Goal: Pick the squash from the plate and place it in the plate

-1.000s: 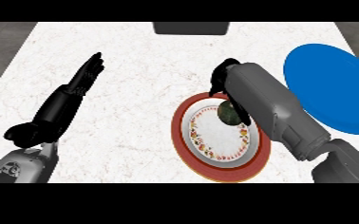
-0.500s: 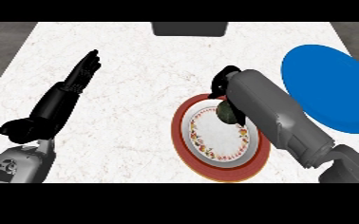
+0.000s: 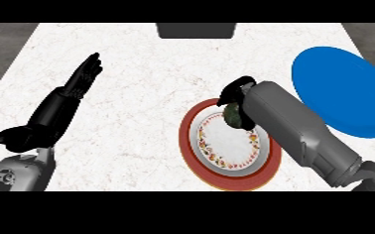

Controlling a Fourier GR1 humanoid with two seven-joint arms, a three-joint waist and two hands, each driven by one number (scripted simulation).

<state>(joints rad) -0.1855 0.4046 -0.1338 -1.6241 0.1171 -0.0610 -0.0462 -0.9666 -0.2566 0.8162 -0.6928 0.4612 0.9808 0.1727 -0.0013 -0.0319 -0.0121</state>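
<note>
1. The squash [image 3: 233, 115], dark green, is seen at the upper rim of the red-rimmed plate [image 3: 196, 151], with the fingers [image 3: 229, 92] of the right hand [image 3: 236, 96] curled round it from above; part of it is hidden by the hand and the grey forearm [image 3: 296, 129]
2. Whether the squash is touching the plate's surface or is raised just off it cannot be told
3. The blue plate [image 3: 333, 91] is found at the counter's right edge, near the right forearm and apart from the red-rimmed plate
4. The left hand [image 3: 77, 87] is kept at the left of the white counter [image 3: 161, 69], fingers straight and together, pointing away from the robot
5. A dark box [image 3: 196, 29] is seen at the far edge; open counter lies between the two hands and beyond the red-rimmed plate
6. Compared with a second ago, the right hand is still closed on the squash at the same spot on the plate, and the left hand has barely shifted
</note>
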